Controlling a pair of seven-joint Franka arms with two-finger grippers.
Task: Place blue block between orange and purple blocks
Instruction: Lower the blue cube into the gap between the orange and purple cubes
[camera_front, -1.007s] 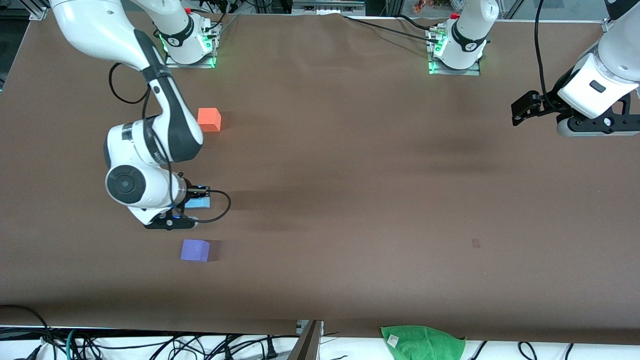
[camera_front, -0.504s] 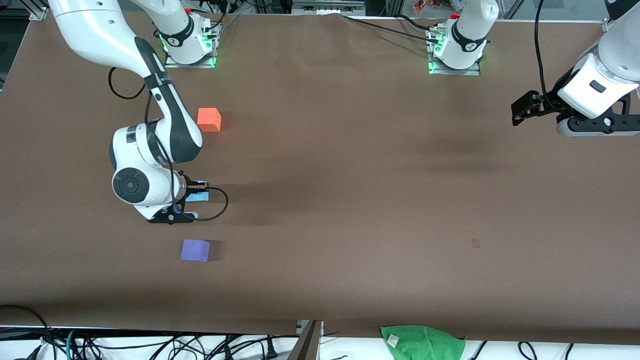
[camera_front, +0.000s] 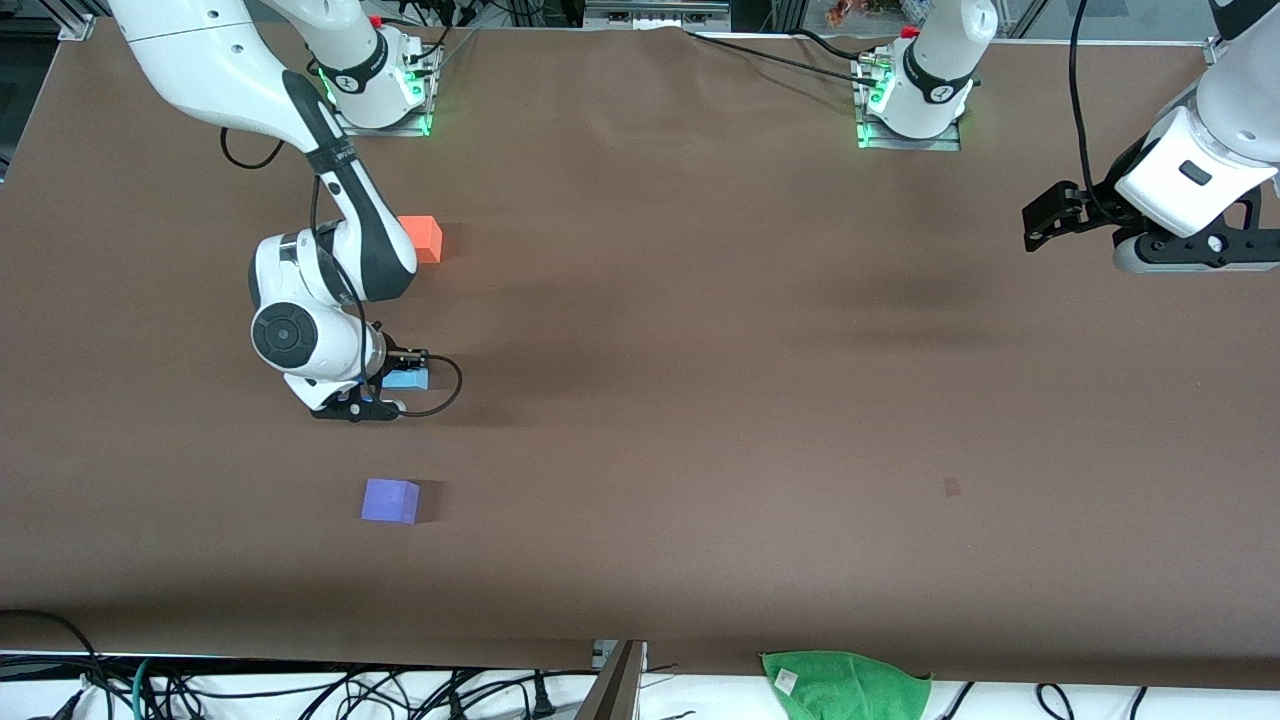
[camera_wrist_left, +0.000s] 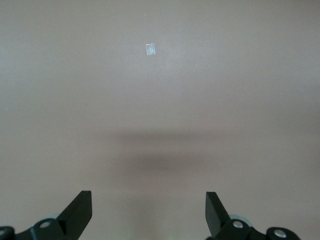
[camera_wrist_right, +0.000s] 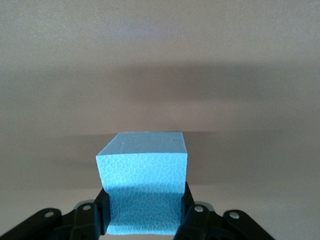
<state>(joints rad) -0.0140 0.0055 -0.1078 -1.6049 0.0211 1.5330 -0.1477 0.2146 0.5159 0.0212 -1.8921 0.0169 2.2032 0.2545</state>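
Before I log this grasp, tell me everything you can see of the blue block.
The blue block is a small light sky-blue cube with a matte, pebbled foam-like surface and crisp edges. It sits upright and level between the fingers of the right gripper, which press on two facing sides of its lower part. It is over the brown table, about midway between the orange block and the purple block. Whether it touches the table cannot be told.

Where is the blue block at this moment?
The blue block is clamped in the right gripper, over the table between the orange block and the purple block, toward the right arm's end.
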